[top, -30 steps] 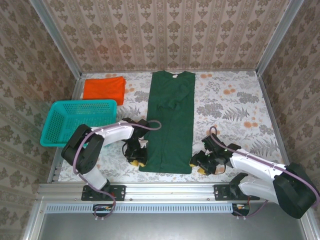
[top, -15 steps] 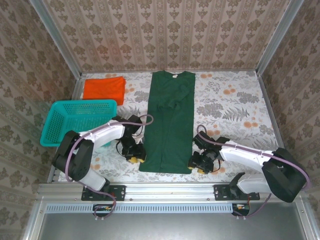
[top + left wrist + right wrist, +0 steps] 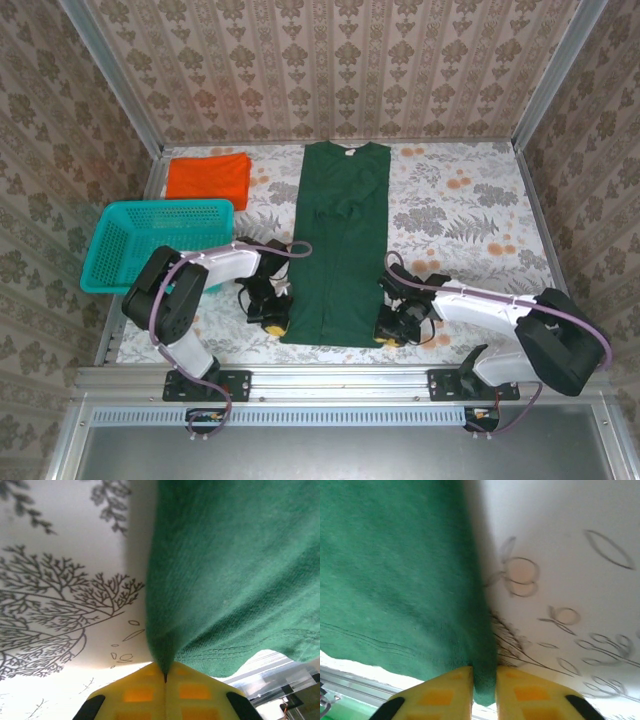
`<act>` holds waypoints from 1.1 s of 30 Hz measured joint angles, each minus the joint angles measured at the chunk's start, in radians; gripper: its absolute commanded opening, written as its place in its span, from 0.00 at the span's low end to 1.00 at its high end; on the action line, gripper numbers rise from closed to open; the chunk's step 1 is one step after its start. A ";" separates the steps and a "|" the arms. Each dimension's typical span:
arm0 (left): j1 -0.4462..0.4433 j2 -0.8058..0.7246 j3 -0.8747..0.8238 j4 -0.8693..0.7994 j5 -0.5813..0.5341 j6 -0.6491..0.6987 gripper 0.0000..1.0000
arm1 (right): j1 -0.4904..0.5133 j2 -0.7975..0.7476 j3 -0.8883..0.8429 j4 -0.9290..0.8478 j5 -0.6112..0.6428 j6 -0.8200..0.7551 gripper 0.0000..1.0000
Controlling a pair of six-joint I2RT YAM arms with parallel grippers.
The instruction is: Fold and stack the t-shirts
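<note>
Both wrist views: green t-shirt (image 3: 240, 555) hem clenched in my left gripper (image 3: 165, 676), and right gripper (image 3: 484, 682) closing on it. Overhead adds orange t-shirt (image 3: 207, 177), upper left.

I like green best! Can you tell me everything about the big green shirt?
The green t-shirt is dark, soft knit cloth with a stitched hem. It lies flat on the flowery table, folded into a long narrow strip, collar at the far end. The left tool pinches its near left corner, shut on the cloth, and the right tool is closing on its near right corner.
</note>
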 measured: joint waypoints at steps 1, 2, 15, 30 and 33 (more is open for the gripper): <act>0.000 0.002 0.000 0.000 0.000 0.000 0.00 | 0.001 0.007 0.000 0.009 -0.008 0.002 0.10; 0.000 0.003 0.002 -0.001 0.000 0.000 0.00 | 0.001 0.010 0.000 0.016 -0.015 -0.001 0.07; -0.023 -0.010 0.017 -0.039 0.011 0.001 0.00 | 0.002 -0.064 -0.040 0.008 -0.051 0.005 0.00; -0.005 -0.109 0.018 -0.121 0.117 -0.005 0.00 | 0.002 -0.355 -0.134 -0.093 -0.102 0.097 0.00; 0.007 -0.145 0.037 -0.153 0.130 -0.005 0.00 | -0.011 -0.371 -0.130 -0.114 -0.102 0.105 0.00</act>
